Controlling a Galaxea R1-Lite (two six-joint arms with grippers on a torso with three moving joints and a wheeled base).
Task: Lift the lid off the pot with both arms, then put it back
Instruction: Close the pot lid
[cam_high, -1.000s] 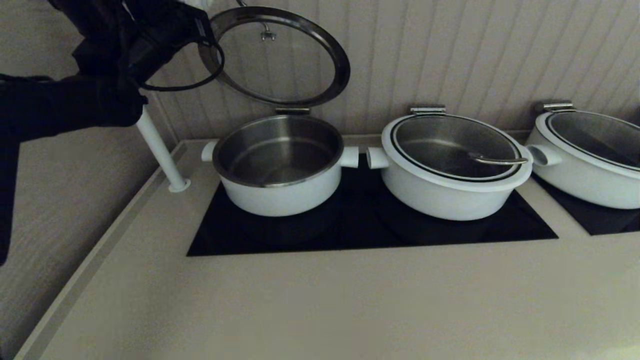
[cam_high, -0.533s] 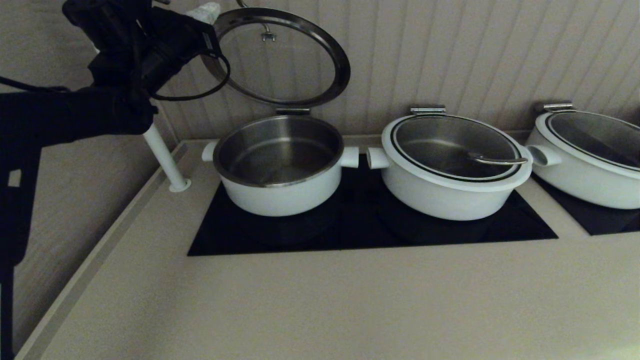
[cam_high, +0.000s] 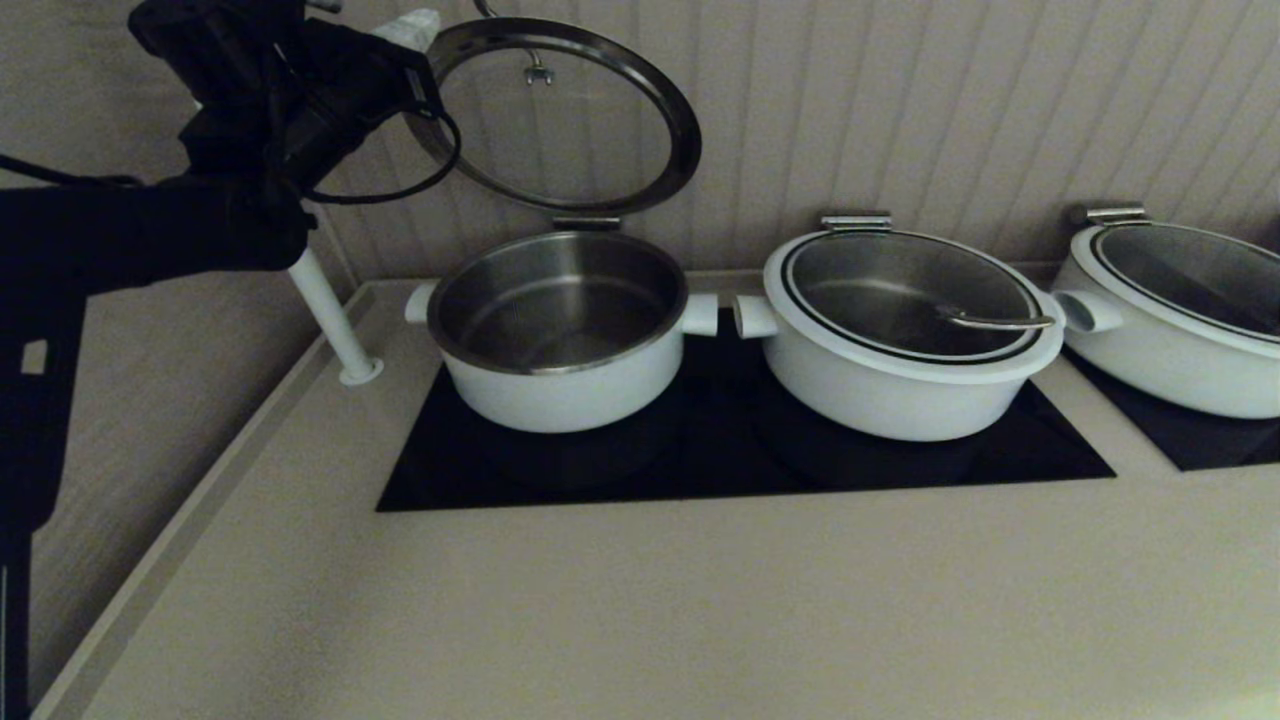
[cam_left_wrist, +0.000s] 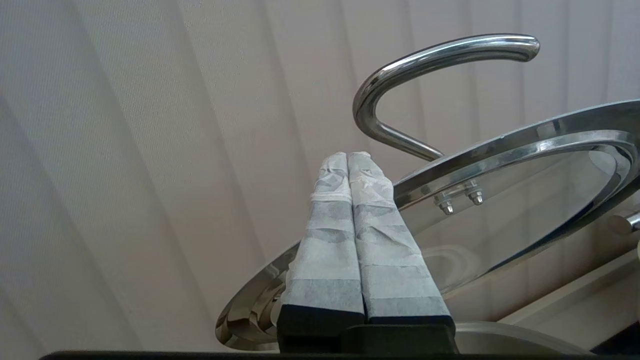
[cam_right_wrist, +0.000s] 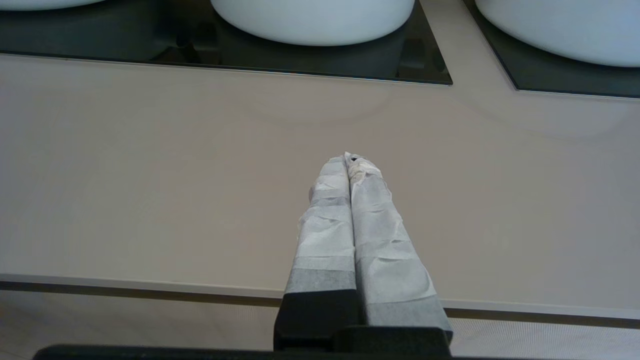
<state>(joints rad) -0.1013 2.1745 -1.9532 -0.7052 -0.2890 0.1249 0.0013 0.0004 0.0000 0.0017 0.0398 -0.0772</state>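
The pot (cam_high: 560, 385) stands uncovered at the left end of the black cooktop (cam_high: 740, 460), its steel inside bare. Its glass lid (cam_high: 555, 110) is tilted up behind it against the wall, resting on a hinge at the pot's back rim. My left gripper (cam_high: 410, 25) is up at the lid's upper left edge, shut with nothing between its fingers. In the left wrist view the gripper's tips (cam_left_wrist: 348, 157) sit just beside the lid's rim (cam_left_wrist: 505, 145), below the steel wire handle (cam_left_wrist: 440, 52). My right gripper (cam_right_wrist: 348, 159) hangs shut over the bare counter, out of the head view.
A wider white pot (cam_high: 905, 340) with its lid down sits right beside the open pot. Another one (cam_high: 1170, 310) stands at the far right. A slanted white post (cam_high: 325, 310) rises from the counter's left corner. The ribbed wall is close behind the lid.
My left arm has come down and a little to the right, keeping its fingertips in view at the lid's upper left edge. The lid has barely moved.
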